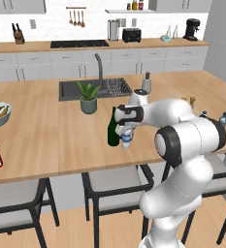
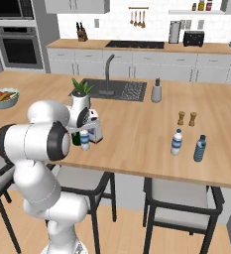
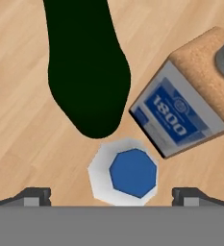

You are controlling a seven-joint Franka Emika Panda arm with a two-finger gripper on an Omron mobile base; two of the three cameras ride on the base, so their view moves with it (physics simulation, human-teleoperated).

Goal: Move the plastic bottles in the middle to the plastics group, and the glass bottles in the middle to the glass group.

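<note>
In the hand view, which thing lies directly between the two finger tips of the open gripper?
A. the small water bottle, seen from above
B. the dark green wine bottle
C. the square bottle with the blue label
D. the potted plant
A: the small water bottle sits centred between the finger tips of the open gripper, while the green wine bottle and the square bottle lie farther off.
</note>
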